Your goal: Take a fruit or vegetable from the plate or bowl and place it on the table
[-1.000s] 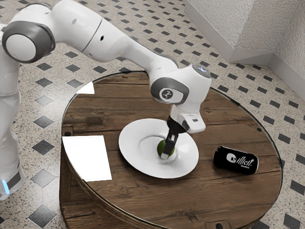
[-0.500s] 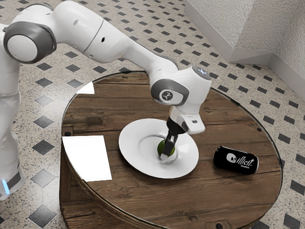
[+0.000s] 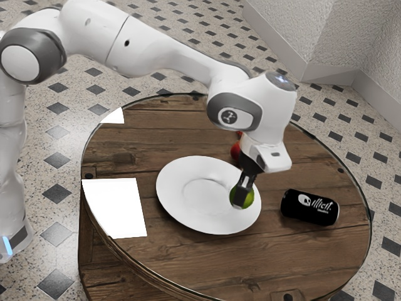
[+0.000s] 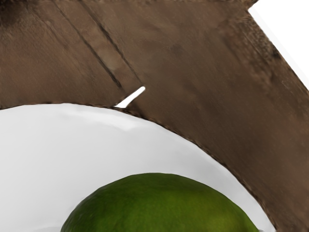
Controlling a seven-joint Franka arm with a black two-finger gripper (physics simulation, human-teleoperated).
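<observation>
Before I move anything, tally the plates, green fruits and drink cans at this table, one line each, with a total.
Round white plate: 1
Green fruit, held in the black gripper: 1
Black cylindrical drink can with white lettering: 1
Total: 3
Left out: something red, partly hidden behind the gripper; I cannot tell its kind or number.

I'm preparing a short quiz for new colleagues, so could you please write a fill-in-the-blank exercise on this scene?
The fruit held by the gripper is coloured ____.
The plate is coloured ____.
The black can is lying on its ____.
The tabletop looks as if it is made of ____.

Missing words: green; white; side; wood.
</observation>
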